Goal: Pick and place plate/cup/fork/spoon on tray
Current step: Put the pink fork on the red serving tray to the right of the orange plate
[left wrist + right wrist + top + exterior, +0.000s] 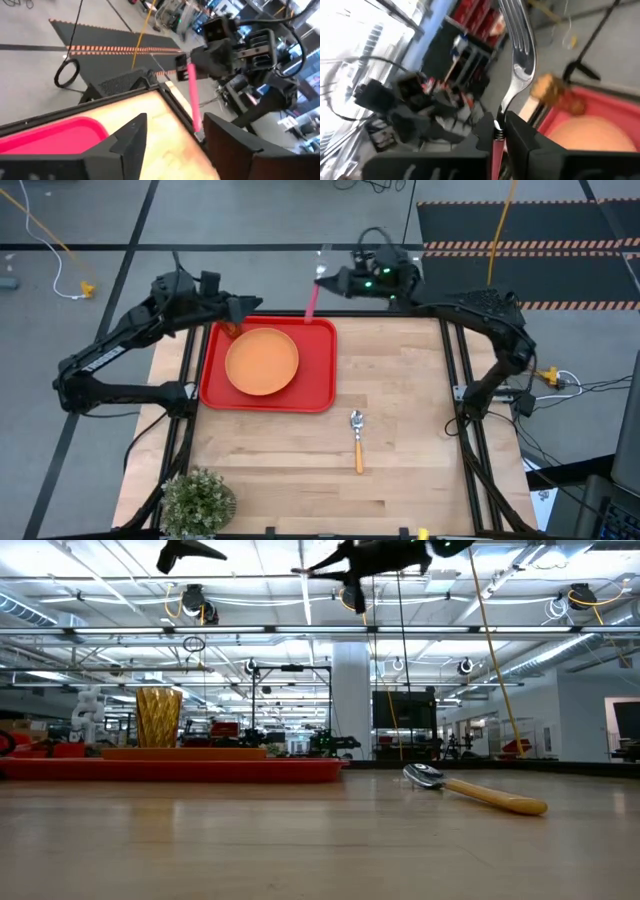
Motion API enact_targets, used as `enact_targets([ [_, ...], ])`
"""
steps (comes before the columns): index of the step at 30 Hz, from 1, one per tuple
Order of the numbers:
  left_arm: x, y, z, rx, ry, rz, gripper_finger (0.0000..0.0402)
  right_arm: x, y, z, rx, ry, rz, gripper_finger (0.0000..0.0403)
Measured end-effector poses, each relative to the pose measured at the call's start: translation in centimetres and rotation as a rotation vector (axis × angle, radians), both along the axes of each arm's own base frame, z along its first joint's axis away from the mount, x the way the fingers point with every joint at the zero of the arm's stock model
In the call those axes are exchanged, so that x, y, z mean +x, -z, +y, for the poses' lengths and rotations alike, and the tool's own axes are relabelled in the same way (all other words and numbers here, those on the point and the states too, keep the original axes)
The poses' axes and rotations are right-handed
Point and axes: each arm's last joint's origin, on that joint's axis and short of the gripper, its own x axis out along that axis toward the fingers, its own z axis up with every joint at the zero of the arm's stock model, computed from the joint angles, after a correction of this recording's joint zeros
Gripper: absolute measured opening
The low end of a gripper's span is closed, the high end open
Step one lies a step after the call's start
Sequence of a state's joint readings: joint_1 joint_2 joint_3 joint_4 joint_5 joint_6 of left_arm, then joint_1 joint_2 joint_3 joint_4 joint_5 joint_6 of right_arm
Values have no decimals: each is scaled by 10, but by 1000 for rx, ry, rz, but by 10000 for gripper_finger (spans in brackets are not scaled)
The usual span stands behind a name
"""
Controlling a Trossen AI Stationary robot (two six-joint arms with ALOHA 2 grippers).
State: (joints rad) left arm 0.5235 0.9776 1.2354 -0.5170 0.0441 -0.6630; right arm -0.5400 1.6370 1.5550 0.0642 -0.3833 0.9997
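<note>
The red tray [318, 370] lies left of the table's middle with the orange plate [262, 361] on it. The amber cup [231, 330] stands upright in the tray's far left corner; it also shows in the low view [158, 717]. My left gripper [243, 308] is open and empty, above and just beyond the cup. My right gripper [325, 279] is shut on the fork [311, 304], held high over the table's far edge, beyond the tray's far right corner. The spoon [357, 442] lies flat on the bare wood right of the tray. My right gripper pinches the fork between its two fingers where the pink handle meets the metal neck [496, 131]. The silver head [520, 50] sticks out past the fingertips. The pink handle [194, 97] hangs down slanting toward the tray's far edge, lifted clear of everything.
A potted green plant [197, 500] stands at the table's near left corner. Bare wood [400, 370] spreads right of the tray. Black frame rails [455, 380] run along the table's sides.
</note>
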Motion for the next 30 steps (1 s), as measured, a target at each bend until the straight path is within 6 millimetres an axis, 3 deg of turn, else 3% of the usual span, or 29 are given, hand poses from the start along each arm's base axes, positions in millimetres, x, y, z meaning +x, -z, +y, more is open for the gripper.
enact_targets([
  [11, 0, 4, -1, -33, 59, 32, 117, 47, 83, -4, 191, -132, 269, 12],
  [21, 0, 4, -2, -41, 82, 25, 113, 72, 145, -4, 233, -159, 412, 13],
  [30, 0, 4, -2, -39, 83, 26, 113, 85, 178, 1, 273, -178, 474, 14],
])
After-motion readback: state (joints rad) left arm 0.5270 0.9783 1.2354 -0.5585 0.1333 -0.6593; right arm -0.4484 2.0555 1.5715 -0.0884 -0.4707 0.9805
